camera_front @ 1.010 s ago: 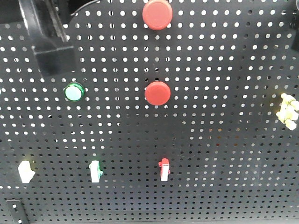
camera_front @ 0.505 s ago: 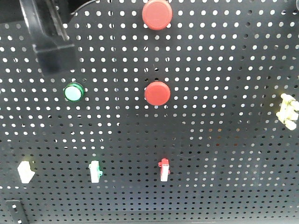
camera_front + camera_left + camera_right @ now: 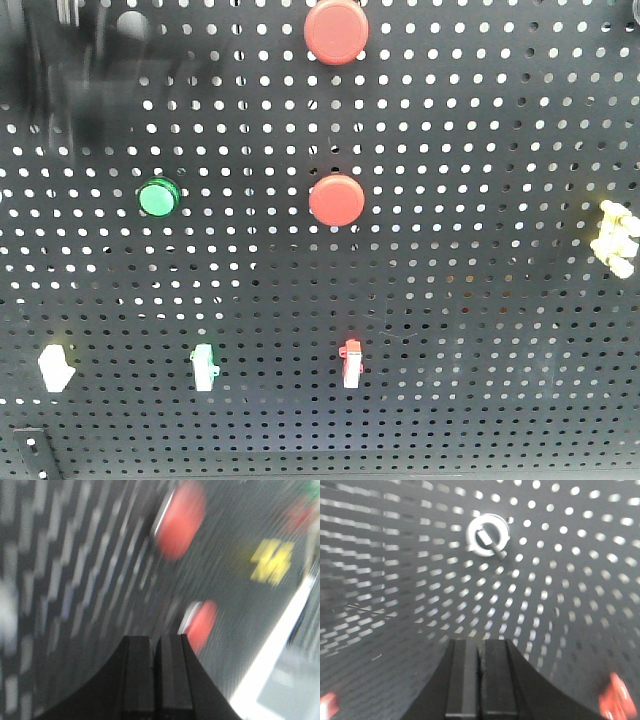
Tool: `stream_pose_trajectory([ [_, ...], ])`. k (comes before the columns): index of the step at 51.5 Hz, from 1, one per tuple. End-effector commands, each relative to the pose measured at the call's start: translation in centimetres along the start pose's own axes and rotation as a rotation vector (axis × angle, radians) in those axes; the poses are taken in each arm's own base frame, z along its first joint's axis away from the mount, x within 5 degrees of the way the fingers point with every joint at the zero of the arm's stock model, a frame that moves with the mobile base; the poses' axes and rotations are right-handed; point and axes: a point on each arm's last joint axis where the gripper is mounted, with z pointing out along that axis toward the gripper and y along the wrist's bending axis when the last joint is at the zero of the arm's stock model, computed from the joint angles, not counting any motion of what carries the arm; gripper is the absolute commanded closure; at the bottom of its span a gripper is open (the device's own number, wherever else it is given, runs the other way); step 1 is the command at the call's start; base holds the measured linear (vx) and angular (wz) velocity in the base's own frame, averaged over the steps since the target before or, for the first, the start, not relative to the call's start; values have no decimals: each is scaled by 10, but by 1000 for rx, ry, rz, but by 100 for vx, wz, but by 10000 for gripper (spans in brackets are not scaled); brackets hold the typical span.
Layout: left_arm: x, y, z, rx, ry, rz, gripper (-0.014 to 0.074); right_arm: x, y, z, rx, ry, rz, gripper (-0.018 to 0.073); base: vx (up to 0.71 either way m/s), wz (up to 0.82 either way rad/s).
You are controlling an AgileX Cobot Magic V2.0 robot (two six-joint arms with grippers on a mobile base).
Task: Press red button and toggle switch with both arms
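Two red buttons are mounted on the black pegboard, one at the top and one at the middle. My left gripper is a dark blur at the top left, above the green button. In the left wrist view the gripper is shut and empty, with both red buttons blurred ahead, the far one and the near one. My right gripper is shut and empty, a short way below a silver toggle switch. The right arm is out of the front view.
Along the board's lower row sit a white switch, a green switch and a red switch. A yellow part sticks out at the right edge. Red parts show at the lower corners of the right wrist view.
My left gripper has moved fast up and to the left, away from the green button, and now shows as a blur. The green button has gone from bright to darker green.
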Motion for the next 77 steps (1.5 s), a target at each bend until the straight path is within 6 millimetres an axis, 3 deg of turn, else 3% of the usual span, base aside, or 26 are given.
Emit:
stream_pose_trajectory([
  [1, 6, 4, -7, -56, -23, -67, 595, -10, -2, -20, 50, -84, 23, 559, 0, 0],
  [15, 71, 2, 0, -121, -4, -219, 595, 39, 6, -47, 103, -49, 86, 559, 0, 0],
  [26, 121, -9, -17, -221, -32, -255, 595, 81, 15, -62, 104, -28, 100, 559, 0, 0],
  [36, 156, -17, -40, -338, -120, -257, 595, 110, 20, -64, 100, 7, 104, 559, 0, 0],
  [44, 170, -20, -58, -435, -228, -238, 595, 131, 24, -58, 76, 116, 120, 559, 0, 0],
  [53, 181, -23, -63, -463, -242, -225, 595, 143, 25, -54, 65, 186, 125, 559, 0, 0],
  [77, 185, -26, -60, -425, -193, -235, 595, 147, 26, -53, 61, 211, 127, 559, 0, 0],
])
